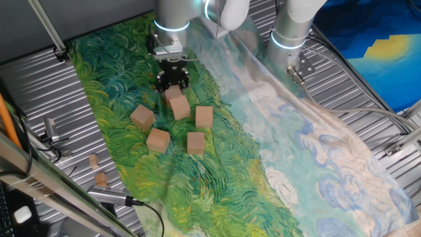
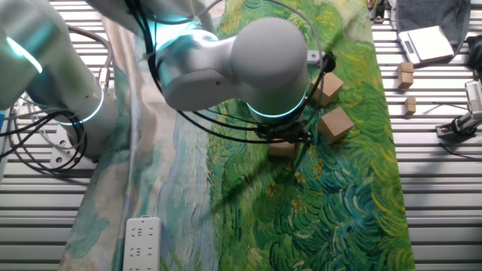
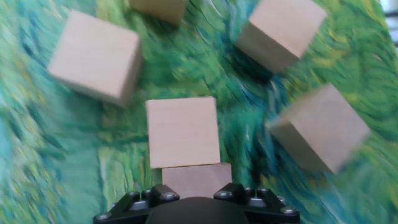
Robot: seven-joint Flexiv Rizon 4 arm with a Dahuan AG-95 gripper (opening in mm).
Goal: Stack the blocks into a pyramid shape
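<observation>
Six plain wooden blocks lie on the painted green cloth. My gripper (image 1: 173, 84) stands over the rearmost block (image 1: 174, 95), which shows between the jaws in the hand view (image 3: 196, 179); the jaws sit at its two side edges, partly open. That block rests edge to edge with a second block (image 3: 182, 130), squarely aligned with it (image 1: 181, 108). The other blocks lie loose at odd angles: one to the right (image 1: 204, 116), one to the left (image 1: 142, 117) and two nearer the front (image 1: 158, 139) (image 1: 196, 142). In the other fixed view the arm hides most of them.
Two much smaller wooden bits (image 1: 94, 160) (image 1: 100, 178) lie on the metal slats left of the cloth. A cable and plug (image 1: 112, 197) run along the front left. A second arm base (image 1: 289, 33) stands at the back right.
</observation>
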